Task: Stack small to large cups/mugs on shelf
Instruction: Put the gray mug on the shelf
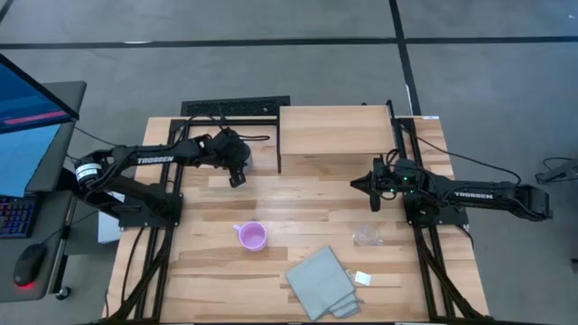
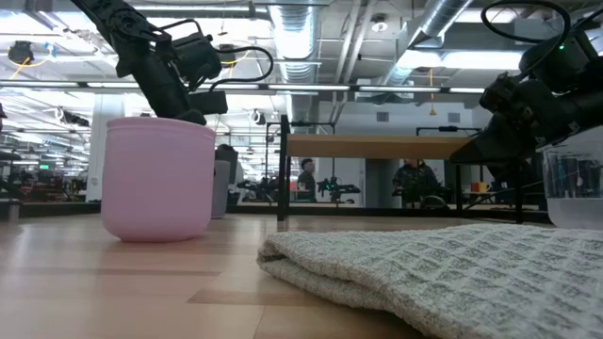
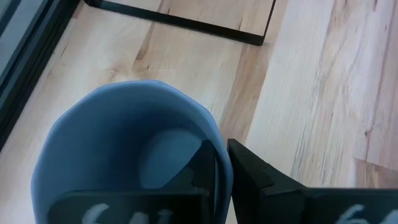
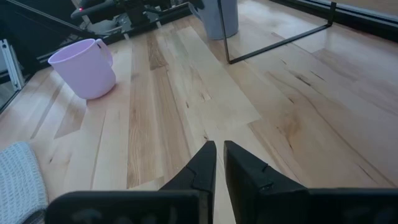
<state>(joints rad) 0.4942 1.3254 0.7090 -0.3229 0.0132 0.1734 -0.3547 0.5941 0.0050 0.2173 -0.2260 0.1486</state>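
Note:
My left gripper (image 1: 237, 177) is at the far left of the table, just left of the light-wood shelf (image 1: 334, 135), and is shut on the blue-grey mug (image 3: 124, 143). That mug also shows in the right wrist view (image 4: 221, 18). The pink mug (image 1: 252, 236) stands upright on its base at the table's middle. The clear cup (image 1: 366, 236) stands to its right. My right gripper (image 1: 372, 194) is slightly open and empty, low over the table in front of the shelf's right part. My left gripper pinches the blue-grey mug's rim wall (image 3: 219, 140), with one finger (image 3: 204, 167) inside the mug and the other (image 3: 249, 171) outside. The fingers come from above, pointing down. The mug is upright, mouth up; in the right wrist view its base seems to rest on the table.
A folded grey-blue cloth (image 1: 321, 282) lies near the front edge, with a small white tag (image 1: 362, 278) beside it. The shelf's thin black legs (image 4: 280, 40) stand on the table. A black power strip (image 1: 235, 108) lies along the far edge. There is bare wood between the mugs and the shelf.

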